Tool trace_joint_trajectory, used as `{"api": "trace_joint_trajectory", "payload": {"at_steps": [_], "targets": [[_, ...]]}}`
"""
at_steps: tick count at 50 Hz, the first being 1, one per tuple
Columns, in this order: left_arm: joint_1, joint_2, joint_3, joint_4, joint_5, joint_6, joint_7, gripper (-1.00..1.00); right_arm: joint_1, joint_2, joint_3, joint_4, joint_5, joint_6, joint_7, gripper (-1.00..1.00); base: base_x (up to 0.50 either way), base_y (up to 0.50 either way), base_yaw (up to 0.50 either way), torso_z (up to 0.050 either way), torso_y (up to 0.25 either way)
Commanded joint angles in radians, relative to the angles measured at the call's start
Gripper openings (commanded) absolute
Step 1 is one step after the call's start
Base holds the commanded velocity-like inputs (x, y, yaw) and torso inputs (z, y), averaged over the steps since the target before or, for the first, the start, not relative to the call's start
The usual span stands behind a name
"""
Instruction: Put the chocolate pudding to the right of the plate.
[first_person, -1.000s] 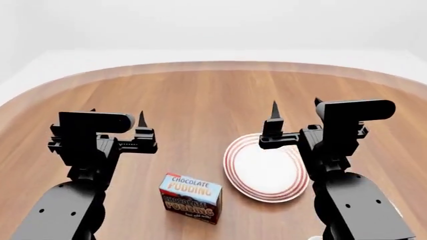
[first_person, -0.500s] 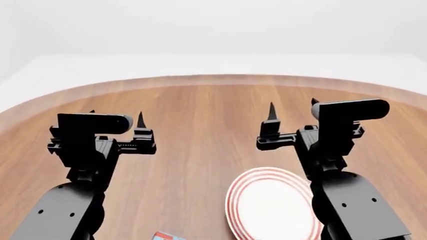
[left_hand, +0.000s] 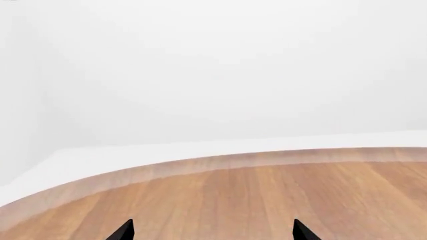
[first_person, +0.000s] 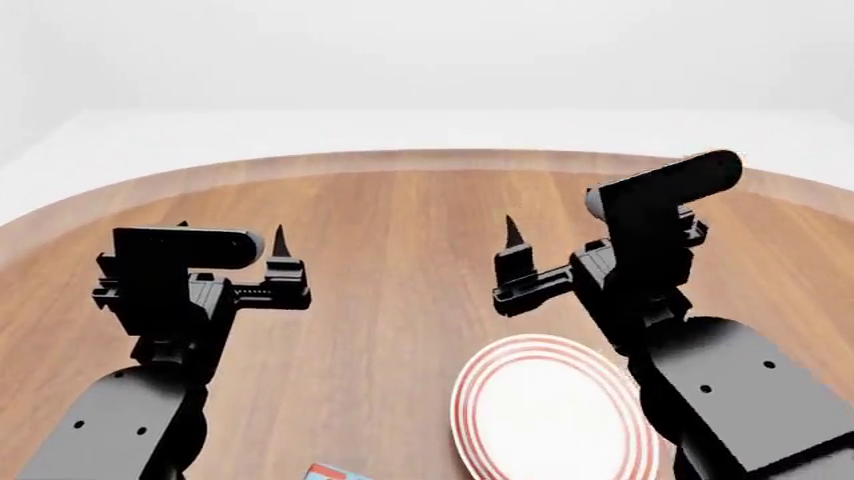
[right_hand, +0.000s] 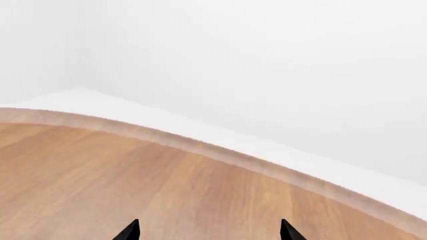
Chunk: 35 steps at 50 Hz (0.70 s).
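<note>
Right gripper (first_person: 567, 255) swung left, tilted

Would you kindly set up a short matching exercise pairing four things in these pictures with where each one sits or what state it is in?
Things:
1. round white plate
2. chocolate pudding carton
3. left claw
4. right claw

Places or states:
A. only a corner showing at the head view's bottom edge
B. open, empty, above bare wood at the left
C. lying flat on the wooden table, partly behind the right arm
D. open, empty, above the table beyond the plate

Pairs: 1-C, 2-A, 3-B, 4-D
</note>
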<state>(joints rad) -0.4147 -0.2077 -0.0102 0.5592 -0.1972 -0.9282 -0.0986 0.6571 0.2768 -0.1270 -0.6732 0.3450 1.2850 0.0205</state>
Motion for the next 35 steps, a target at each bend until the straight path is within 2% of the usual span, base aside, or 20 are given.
{"api": "trace_joint_trajectory", "payload": {"at_steps": [1, 3, 7, 16, 19, 23, 25, 27, 35], "targets": [[-0.004, -0.006, 0.003, 0.005, -0.004, -0.008, -0.008, 1.0, 0.248, 0.191, -0.076, 0.021, 0.531, 0.285, 0.163, 1.0, 0.0, 0.0, 0.0, 0.0, 0.0], [-0.005, -0.007, 0.004, 0.003, -0.005, -0.007, -0.008, 1.0, 0.277, 0.228, -0.098, 0.019, 0.629, 0.278, 0.178, 1.0, 0.0, 0.0, 0.0, 0.0, 0.0], [-0.007, -0.008, 0.002, 0.002, -0.008, -0.007, -0.01, 1.0, 0.308, 0.24, -0.089, 0.045, 0.709, 0.279, 0.243, 1.0, 0.0, 0.0, 0.0, 0.0, 0.0], [-0.004, -0.012, 0.0, 0.005, -0.012, -0.008, -0.015, 1.0, 0.313, 0.267, -0.138, 0.067, 0.736, 0.248, 0.274, 1.0, 0.0, 0.0, 0.0, 0.0, 0.0], [-0.006, -0.014, 0.001, 0.01, -0.014, -0.022, -0.018, 1.0, 0.336, 0.293, -0.161, 0.043, 0.814, 0.268, 0.237, 1.0, 0.0, 0.0, 0.0, 0.0, 0.0], [-0.02, -0.018, 0.009, 0.015, -0.013, -0.043, -0.023, 1.0, 0.517, 0.384, -0.288, 0.135, 1.255, 0.28, 0.493, 1.0, 0.0, 0.0, 0.0, 0.0, 0.0], [-0.021, -0.019, 0.008, 0.015, -0.015, -0.045, -0.024, 1.0, 0.611, 0.424, -0.361, 0.126, 1.338, 0.279, 0.495, 1.0, 0.0, 0.0, 0.0, 0.0, 0.0], [-0.019, -0.019, 0.006, 0.015, -0.016, -0.043, -0.025, 1.0, 0.676, 0.447, -0.437, 0.134, 1.357, 0.28, 0.481, 1.0, 0.0, 0.0, 0.0, 0.0, 0.0], [-0.009, -0.023, -0.005, 0.026, -0.023, -0.043, -0.028, 1.0, 0.783, 0.479, -0.537, 0.092, 1.441, 0.26, 0.479, 1.0, 0.0, 0.0, 0.0, 0.0, 0.0]]}}
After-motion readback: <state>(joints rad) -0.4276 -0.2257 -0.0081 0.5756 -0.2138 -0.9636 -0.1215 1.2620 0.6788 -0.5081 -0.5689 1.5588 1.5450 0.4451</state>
